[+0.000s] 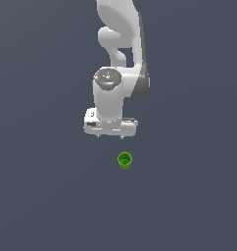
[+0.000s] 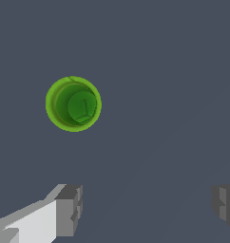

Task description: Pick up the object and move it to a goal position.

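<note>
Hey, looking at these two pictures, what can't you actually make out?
- Goal position: no marker in either view.
- Arm: upper part cut off by the exterior view's top edge.
- Hand: fingertips tiny in the exterior view; one finger clipped by the wrist view's edge.
- Cup: height above the floor unclear; wrist view looks straight into it.

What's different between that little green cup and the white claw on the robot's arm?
Colour: the green cup is bright green with a darker inside; the gripper is white with grey fingertips.
Size: the cup is narrower than the gripper.
Position: the cup stands upright on the floor; the gripper is beside it, open, not touching it.
</note>
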You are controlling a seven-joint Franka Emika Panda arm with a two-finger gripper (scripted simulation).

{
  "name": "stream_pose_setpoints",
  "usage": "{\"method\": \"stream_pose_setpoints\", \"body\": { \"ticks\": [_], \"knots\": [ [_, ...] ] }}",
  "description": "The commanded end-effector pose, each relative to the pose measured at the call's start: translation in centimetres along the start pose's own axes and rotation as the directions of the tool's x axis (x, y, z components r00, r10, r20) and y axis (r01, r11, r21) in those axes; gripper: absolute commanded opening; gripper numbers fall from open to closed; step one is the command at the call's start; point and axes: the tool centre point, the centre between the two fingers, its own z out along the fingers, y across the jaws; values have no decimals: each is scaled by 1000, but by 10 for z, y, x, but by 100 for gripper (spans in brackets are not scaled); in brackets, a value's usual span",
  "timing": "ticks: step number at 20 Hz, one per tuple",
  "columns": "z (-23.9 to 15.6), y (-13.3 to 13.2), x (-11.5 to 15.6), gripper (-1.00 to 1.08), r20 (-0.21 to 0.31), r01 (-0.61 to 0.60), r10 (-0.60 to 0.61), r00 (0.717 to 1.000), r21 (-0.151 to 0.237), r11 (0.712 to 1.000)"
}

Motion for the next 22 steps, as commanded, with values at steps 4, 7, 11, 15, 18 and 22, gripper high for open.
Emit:
{"method": "stream_pose_setpoints", "body": {
  "ticks": [4, 7, 11, 15, 18, 22],
  "knots": [
    [-1, -4, 1, 100, -1, 10, -10, 1000, 0, 1000],
    [-2, -14, 2, 100, -3, 37, -37, 999, -1, 999],
    [-5, -25, 3, 100, -6, 70, -70, 998, -2, 998],
    [-4, -24, 3, 100, -6, 67, -67, 998, -2, 998],
    [-4, -25, 4, 100, -6, 53, -53, 999, -1, 999],
    [-3, -26, 6, 100, -6, 15, -15, 1000, 1, 1000]
  ]
}}
